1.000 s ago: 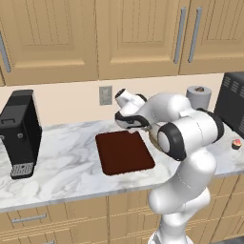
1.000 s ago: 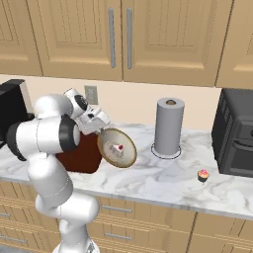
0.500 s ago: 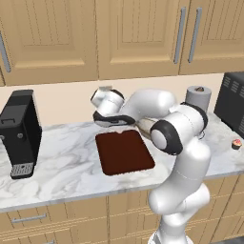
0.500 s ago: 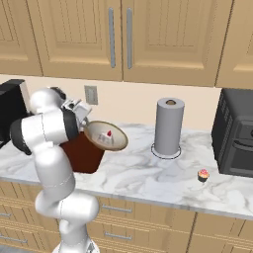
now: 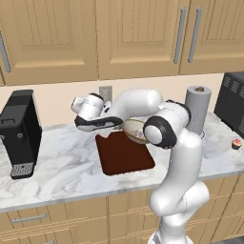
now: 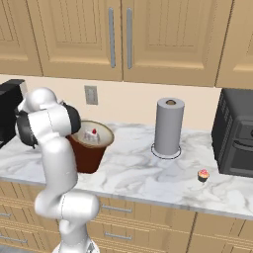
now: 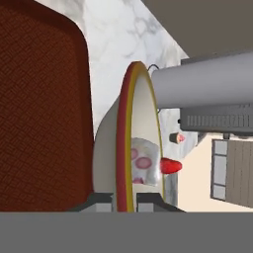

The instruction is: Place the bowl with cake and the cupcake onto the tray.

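The gripper (image 7: 126, 197) is clamped on the rim of the bowl with cake (image 6: 94, 135), its two tips pinching the edge from either side in the hand view. Compared with a second ago, the bowl has been carried from beyond the tray's right edge to a spot above the far right part of the tray (image 5: 123, 155); in the left base view the bowl (image 5: 135, 131) is seen at about 1 o'clock from the tray's middle, partly hidden behind the forearm. Whether it is touching the tray yet cannot be told. In the hand view the tray (image 7: 42, 108) lies at 9 o'clock of the bowl (image 7: 129, 143), with the white slice and its red cherry inside.

The carry is judged nearly finished: what remains for this item is a lowering and a release. The cupcake (image 6: 202, 175) is left well apart on the counter, at about 4 o'clock from the paper towel roll (image 6: 168, 127) in the right base view, just before the dark oven (image 6: 236, 132); it is not yet handled.
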Robot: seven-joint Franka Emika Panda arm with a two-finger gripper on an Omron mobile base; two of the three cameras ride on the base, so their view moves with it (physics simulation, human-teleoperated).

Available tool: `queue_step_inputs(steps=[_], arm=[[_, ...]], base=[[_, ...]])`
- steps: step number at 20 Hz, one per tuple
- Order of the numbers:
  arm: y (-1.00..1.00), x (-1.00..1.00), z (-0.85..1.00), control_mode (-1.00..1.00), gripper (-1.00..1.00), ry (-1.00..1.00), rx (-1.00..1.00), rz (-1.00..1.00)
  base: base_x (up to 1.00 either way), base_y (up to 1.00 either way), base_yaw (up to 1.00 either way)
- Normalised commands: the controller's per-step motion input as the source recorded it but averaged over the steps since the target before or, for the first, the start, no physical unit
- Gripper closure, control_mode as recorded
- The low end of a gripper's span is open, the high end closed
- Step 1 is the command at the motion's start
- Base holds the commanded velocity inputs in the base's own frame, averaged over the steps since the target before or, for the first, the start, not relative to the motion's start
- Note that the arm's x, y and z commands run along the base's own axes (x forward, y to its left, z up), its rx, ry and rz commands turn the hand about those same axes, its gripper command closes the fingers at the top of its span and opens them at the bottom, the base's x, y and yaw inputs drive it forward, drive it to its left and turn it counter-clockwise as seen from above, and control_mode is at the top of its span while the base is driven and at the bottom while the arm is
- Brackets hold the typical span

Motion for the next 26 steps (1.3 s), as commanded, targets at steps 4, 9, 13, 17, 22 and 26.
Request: queue_step_inputs(steps=[4,9,13,17,22,26], arm=[[0.22,0.02,-0.13,-1.00,1.00,0.00,-0.01,0.02],[0.14,0.23,-0.37,-1.00,1.00,0.00,-0.03,0.00],[0.13,0.25,-0.20,-1.00,1.00,0.01,-0.02,0.00],[0.26,0.34,-0.07,-1.00,1.00,0.00,-0.03,0.00],[0.28,0.35,-0.17,-1.00,1.00,0.00,-0.03,-0.03],[0.21,0.28,-0.38,-1.00,1.00,0.01,-0.01,-0.06]], base=[[0.00,0.00,0.00],[0.00,0.00,0.00],[0.00,0.00,0.00],[0.00,0.00,0.00],[0.00,0.00,0.00],[0.00,0.00,0.00]])
